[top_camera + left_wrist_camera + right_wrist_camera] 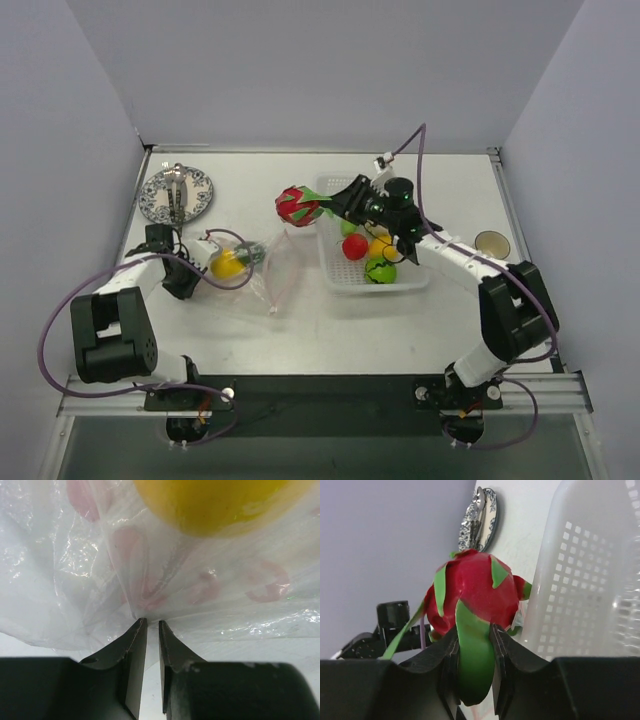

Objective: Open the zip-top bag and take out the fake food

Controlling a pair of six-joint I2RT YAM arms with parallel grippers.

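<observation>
The clear zip-top bag (268,280) lies crumpled on the table left of centre, its pink zip strip (282,268) running down its right side. A yellow fruit (227,264) is still inside it and fills the top of the left wrist view (210,505). My left gripper (188,278) is at the bag's left edge, its jaws nearly closed and pinching the plastic (75,580) at their tips (150,622). My right gripper (332,205) is shut on a green leaf (476,655) of a red dragon fruit (297,205) and holds it up beside the tray's left end.
A rigid clear mesh tray (338,283) at centre right holds red (355,247), yellow (380,246) and green (380,271) fruits. A patterned plate (200,196) with cutlery sits at the back left. A small round cup (490,243) stands at the right.
</observation>
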